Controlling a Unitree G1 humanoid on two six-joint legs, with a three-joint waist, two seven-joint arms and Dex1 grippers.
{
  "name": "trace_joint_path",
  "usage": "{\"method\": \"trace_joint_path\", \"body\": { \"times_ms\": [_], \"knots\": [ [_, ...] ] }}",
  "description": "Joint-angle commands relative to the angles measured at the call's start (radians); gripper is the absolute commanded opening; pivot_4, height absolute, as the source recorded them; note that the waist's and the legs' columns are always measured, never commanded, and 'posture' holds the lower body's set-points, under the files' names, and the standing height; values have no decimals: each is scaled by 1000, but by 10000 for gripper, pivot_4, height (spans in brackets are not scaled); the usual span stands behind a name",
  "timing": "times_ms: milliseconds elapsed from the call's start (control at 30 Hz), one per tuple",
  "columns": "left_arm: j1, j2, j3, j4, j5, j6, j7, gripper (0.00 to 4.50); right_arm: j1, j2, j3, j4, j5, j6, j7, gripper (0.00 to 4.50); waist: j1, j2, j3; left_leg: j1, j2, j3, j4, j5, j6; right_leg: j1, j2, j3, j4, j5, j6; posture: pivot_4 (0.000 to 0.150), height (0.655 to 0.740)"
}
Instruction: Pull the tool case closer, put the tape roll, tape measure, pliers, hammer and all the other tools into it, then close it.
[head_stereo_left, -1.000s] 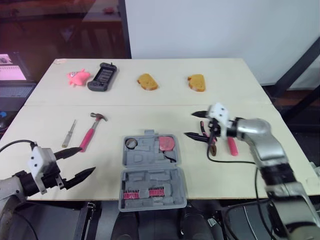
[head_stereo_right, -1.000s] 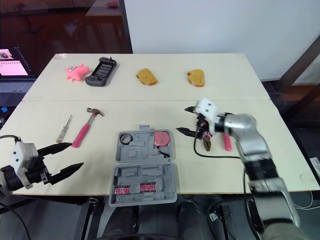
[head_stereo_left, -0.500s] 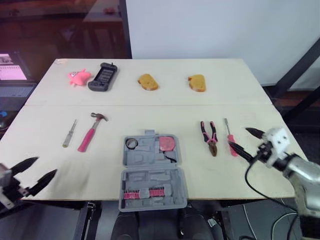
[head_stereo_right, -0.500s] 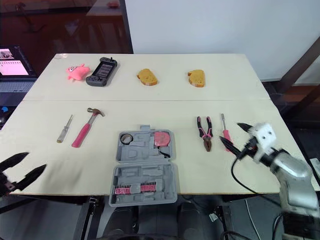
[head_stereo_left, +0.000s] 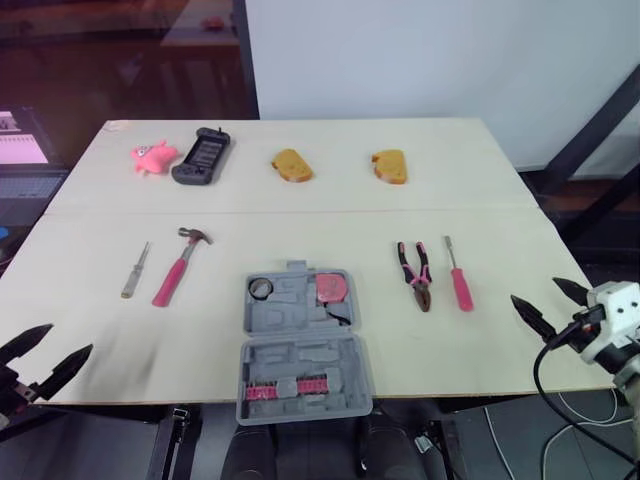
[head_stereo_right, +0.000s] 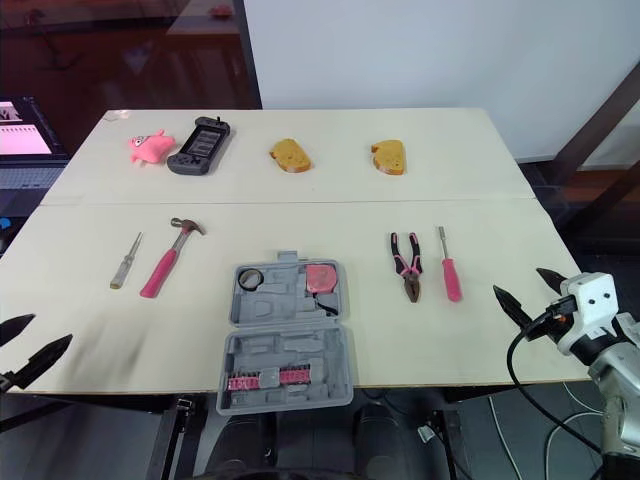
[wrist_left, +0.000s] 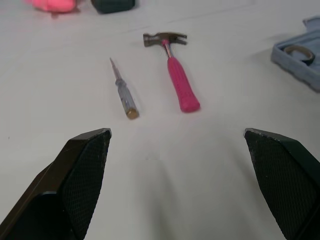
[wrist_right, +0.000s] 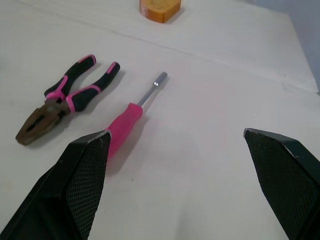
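While both wide and empty, left claw (head_stereo_left: 68, 339) and right claw (head_stereo_left: 534, 290) well apart from open tool case (head_stereo_left: 305, 352).

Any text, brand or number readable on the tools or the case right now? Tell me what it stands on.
No text can be read in these views.
Tool case: no marking can be made out.
Black handheld device: anything on it is too small to read.
Screen at the robot's far left: pink page, too blurred to read.
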Motion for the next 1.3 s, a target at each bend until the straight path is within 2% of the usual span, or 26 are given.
{"method": "trace_joint_path", "body": {
  "times_ms": [33, 200, 367, 467, 633, 733, 933, 1067, 1300],
  "knots": [
    [-13, 14, -35, -202, -58, 100, 18, 45000, -25, -43, 27, -134, 51, 75, 15, 44808, 4, 1, 0, 0, 0, 0, 0, 0, 0, 0, 0, 0, 0, 0, 0, 1500, 7207],
    [-96, 57, -176, -442, -102, 305, 49, 45000, -69, -80, 95, -337, 104, 242, -2, 44808, 5, 1, 0, 0, 0, 0, 1, 0, 0, 3, 0, 0, 0, 0, 0, 1500, 7207],
    [-194, 84, -307, -560, -104, 399, 30, 45000, -78, -90, 157, -509, 119, 381, -54, 44808, 4, 1, 1, 0, 0, 0, 0, 0, 0, 2, 0, 0, 0, 0, 0, 1500, 7207],
    [-286, 128, -437, -651, -107, 504, 3, 45000, -64, -100, 177, -663, 252, 597, -96, 44808, 5, 1, 1, 0, 0, 0, 1, 0, 0, 2, 0, 0, 1, 0, 1, 1500, 7207],
    [-420, 147, -514, -671, -116, 567, -18, 45000, -53, -101, 160, -784, 346, 780, -192, 44808, 7, 1, 1, -1, 0, 0, 2, 0, 0, 2, 1, 1, 1, 0, 0, 1500, 7207],
    [-488, 154, -549, -659, -106, 584, -43, 45000, -39, -109, 173, -842, 351, 858, -253, 44808, 7, 1, 1, -2, 0, 0, 1, 0, 0, 1, 1, 1, 1, 0, 0, 1500, 7207],
    [-497, 167, -560, -670, -98, 585, -68, 45000, -55, -41, 194, -848, 380, 994, -390, 44808, 3, 0, 1, -3, 0, -1, 1, 0, 1, 0, 1, 1, 1, 0, 0, 1500, 7207],
    [-473, 158, -551, -689, -86, 574, -52, 45000, -104, 1, 268, -772, 269, 995, -504, 44808, 4, 0, 1, -5, 0, -1, 2, 0, 1, -1, 1, 1, 1, 0, 0, 1500, 7207],
    [-423, 161, -514, -749, -89, 560, -32, 45000, -203, 79, 356, -628, 147, 973, -601, 44808, 4, 0, 1, -11, 0, -2, 3, 0, 1, -6, 2, 1, 1, 0, 0, 1500, 7207]
  ]
}}
